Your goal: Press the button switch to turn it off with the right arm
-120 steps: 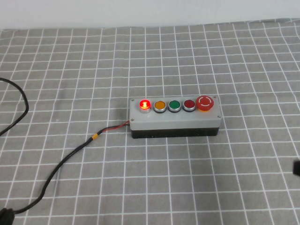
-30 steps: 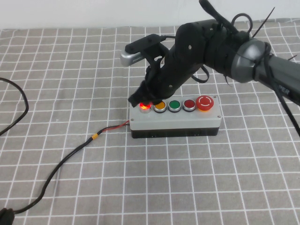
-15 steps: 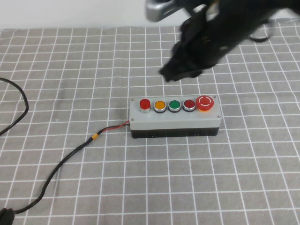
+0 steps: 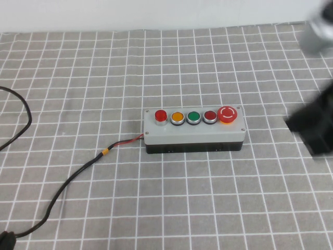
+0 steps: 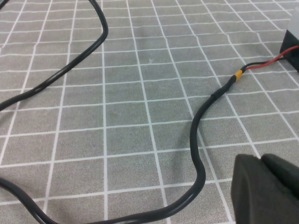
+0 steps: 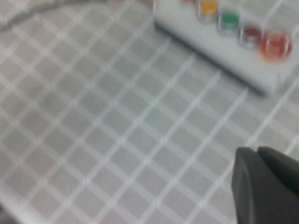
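The grey five-button box (image 4: 193, 133) lies mid-table. The button switch (image 4: 161, 115), the small bright-red button at the box's left end, is unlit. The right arm (image 4: 312, 127) is a blurred black mass at the right edge, well clear of the box, with its silver piece (image 4: 318, 35) above it. In the right wrist view my right gripper (image 6: 257, 151) has its fingers together and holds nothing; the box (image 6: 219, 44) lies ahead of it. My left gripper (image 5: 260, 161) is shut and empty above the cloth beside the black cable (image 5: 198, 154).
A grey checked cloth (image 4: 156, 198) covers the table. The black cable (image 4: 67, 182) runs from the box's left end to the front left, with red wires (image 4: 127, 141) at the box. Another cable loop (image 4: 23, 117) lies at the left edge.
The right arm pressed down on the bright-red button, then lifted away and swung to the right edge. The button's light has gone out.
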Available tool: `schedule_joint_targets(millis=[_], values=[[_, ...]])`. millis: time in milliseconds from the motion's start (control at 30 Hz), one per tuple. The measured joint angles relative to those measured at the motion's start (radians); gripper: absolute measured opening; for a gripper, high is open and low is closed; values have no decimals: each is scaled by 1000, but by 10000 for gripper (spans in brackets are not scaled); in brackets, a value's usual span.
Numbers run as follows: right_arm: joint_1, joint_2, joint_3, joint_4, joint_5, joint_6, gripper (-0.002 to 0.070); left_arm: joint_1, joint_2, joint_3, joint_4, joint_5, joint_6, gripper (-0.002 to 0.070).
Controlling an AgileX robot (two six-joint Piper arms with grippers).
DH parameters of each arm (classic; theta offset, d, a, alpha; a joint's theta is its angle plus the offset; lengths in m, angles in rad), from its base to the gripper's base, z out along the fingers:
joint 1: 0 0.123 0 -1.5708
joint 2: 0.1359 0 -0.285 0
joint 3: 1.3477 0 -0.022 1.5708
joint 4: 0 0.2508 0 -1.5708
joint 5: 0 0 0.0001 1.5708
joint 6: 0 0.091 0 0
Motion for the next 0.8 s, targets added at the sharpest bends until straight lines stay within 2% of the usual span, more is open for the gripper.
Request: schedule_joint_targets(millis=[233,433,500,633,800], values=[[0,-92,159,-35,72,3,-17,0,0,0,0,0,0,-3],[0,-97,257,-57,-1,3,-17,0,0,0,0,0,0,-3],[0,-106,309,-68,-75,5,-17,0,0,0,0,0,0,-3],[-22,-166,480,-116,-352,5,-17,0,0,0,0,0,0,-3],[-157,-312,773,-83,-733,5,-17,0,0,0,0,0,0,-3]])
